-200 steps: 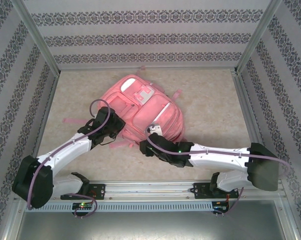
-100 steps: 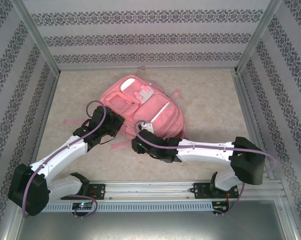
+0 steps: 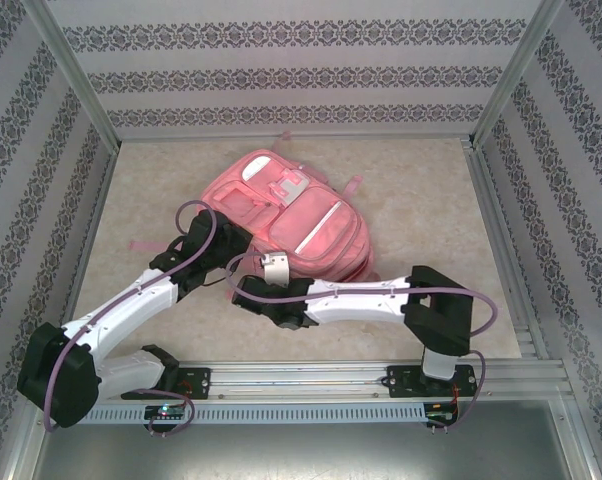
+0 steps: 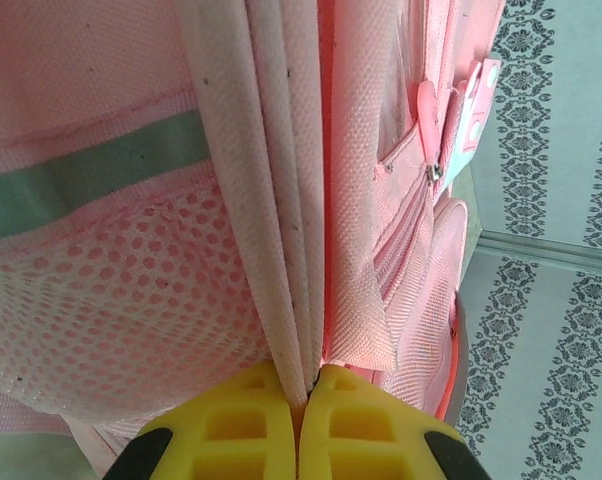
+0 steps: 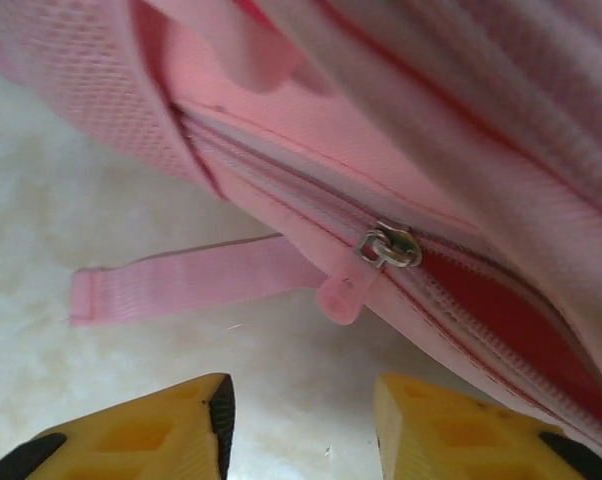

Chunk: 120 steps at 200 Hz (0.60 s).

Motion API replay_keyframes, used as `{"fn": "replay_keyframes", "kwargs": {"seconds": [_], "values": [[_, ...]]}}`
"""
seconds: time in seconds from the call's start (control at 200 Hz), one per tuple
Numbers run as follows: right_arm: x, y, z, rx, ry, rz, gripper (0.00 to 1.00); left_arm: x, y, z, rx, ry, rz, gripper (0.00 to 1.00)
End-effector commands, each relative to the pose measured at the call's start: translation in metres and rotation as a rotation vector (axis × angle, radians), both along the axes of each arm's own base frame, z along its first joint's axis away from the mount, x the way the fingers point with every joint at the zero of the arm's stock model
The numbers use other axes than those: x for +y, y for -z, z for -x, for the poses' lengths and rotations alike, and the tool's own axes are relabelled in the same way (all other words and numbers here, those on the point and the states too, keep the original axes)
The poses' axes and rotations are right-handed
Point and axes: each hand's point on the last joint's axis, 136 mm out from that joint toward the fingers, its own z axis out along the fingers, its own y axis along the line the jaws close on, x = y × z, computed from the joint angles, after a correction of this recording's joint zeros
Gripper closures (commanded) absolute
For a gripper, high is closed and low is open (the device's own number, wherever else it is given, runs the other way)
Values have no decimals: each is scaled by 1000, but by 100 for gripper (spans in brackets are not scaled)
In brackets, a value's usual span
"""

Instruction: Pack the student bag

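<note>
Student bag (image 3: pixel 301 215) lies flat, front up, mid-surface (image 3: pixel 421 200). Pink woven fabric; mesh pocket (image 4: pixel 131 290), pale grey-green reflective band (image 4: pixel 81 180), off-white piping (image 4: pixel 271 200). White patch (image 3: pixel 291 186) on front, print too small to read.

My left pincer (image 4: pixel 303 385) is clamped tight on piping fold at bag's near-left edge.

My right pincer (image 5: pixel 301 400) is open, yellow moulded fingers apart, gripping nothing, over mottled beige surface. Metal zipper slider (image 5: pixel 386 245) just ahead, with pink rubbery pull tab (image 5: pixel 346 290); flat webbing strap (image 5: pixel 181 275) beside it.
</note>
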Motion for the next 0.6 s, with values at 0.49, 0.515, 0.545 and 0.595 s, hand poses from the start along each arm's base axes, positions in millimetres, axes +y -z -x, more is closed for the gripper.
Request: {"fn": "replay_keyframes", "kwargs": {"seconds": [0.49,0.515,0.545,0.595], "values": [[-9,3,-70,-163,126,72,81,-17,-61,-18,-187,-39,114,100],[-9,2,-69,-167,122,66,83,-16,-61,-17,-189,-40,107,100],[-12,2,-69,-169,121,60,87,-14,-61,-17,-190,-41,101,100],[-17,2,-68,-171,121,49,91,-13,-61,-17,-192,-41,91,100]]}}
